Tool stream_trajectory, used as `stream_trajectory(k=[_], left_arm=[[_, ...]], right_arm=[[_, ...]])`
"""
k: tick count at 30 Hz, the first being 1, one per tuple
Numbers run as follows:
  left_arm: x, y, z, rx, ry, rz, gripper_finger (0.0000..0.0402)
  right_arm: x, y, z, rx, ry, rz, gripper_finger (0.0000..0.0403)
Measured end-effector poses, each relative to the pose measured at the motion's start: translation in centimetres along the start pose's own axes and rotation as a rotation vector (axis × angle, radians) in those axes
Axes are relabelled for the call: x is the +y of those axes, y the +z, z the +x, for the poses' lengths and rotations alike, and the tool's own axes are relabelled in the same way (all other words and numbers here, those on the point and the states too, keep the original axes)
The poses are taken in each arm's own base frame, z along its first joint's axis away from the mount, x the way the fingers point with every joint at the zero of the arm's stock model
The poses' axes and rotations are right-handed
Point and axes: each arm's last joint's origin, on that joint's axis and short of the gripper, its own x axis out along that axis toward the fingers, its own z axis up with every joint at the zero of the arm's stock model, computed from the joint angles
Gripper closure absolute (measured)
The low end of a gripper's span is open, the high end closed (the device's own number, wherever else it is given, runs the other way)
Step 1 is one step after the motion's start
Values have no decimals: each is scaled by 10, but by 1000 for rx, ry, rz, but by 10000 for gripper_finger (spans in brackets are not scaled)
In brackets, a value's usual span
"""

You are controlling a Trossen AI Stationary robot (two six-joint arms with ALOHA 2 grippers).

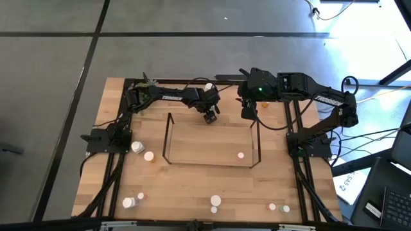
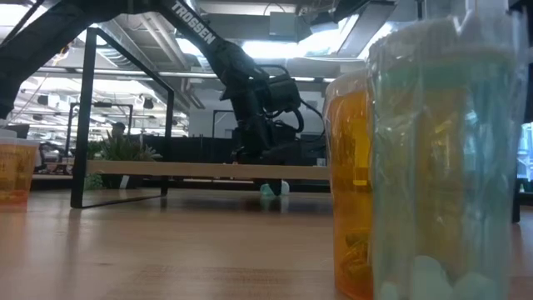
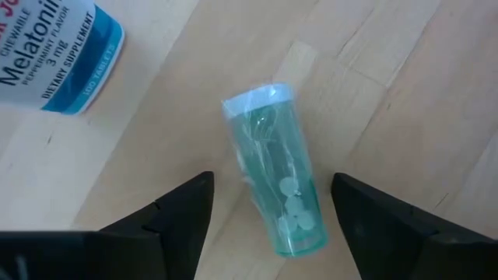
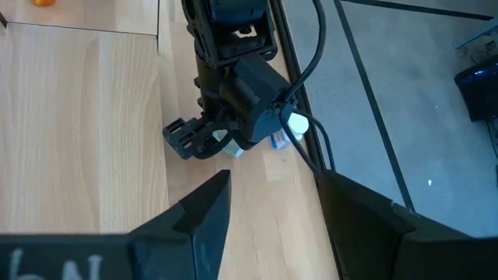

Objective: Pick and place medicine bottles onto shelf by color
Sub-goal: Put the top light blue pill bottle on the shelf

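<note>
1. The left gripper (image 1: 210, 117) hangs over the far side of the table (image 1: 192, 192), just behind the back edge of the wire shelf (image 1: 168, 138), pointing down at the wood.
2. Its two dark fingers (image 3: 175, 214) stand apart on either side of a teal bottle (image 3: 275, 190) that lies on its side on the table. They are spread and not touching it, so nothing is held.
3. The teal bottle's white cap points away from the wrist, and small white pills show through its clear body.
4. Next to it stands a white bottle with a blue label (image 3: 54, 50), close to the teal one but apart from it.
5. The right gripper (image 1: 249, 110) waits at the far right, beside the shelf's right end frame. Its fingers (image 4: 198, 214) are apart with only bare wood between them.
6. One small white-capped bottle (image 1: 241, 154) stands on the shelf near its right end.
7. Other bottles are scattered along the table: two near the left edge (image 1: 142, 151), and several along the near edge (image 1: 215, 201).
8. At table height, an orange bottle (image 2: 358, 183) and a pale teal one (image 2: 445, 158) stand very close to the camera, touching or nearly so.
</note>
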Motion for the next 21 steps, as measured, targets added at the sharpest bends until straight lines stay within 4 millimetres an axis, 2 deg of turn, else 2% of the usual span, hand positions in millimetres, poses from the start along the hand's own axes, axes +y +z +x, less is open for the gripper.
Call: stream_trajectory(k=[5, 16, 21], left_arm=[[0, 0, 0, -2, 0, 0, 172], [0, 0, 0, -3, 0, -1, 271], [0, 0, 0, -3, 0, 0, 299]], right_arm=[[0, 0, 0, 0, 0, 0, 205], [0, 0, 0, 0, 0, 0, 205], [0, 0, 0, 0, 0, 0, 205]])
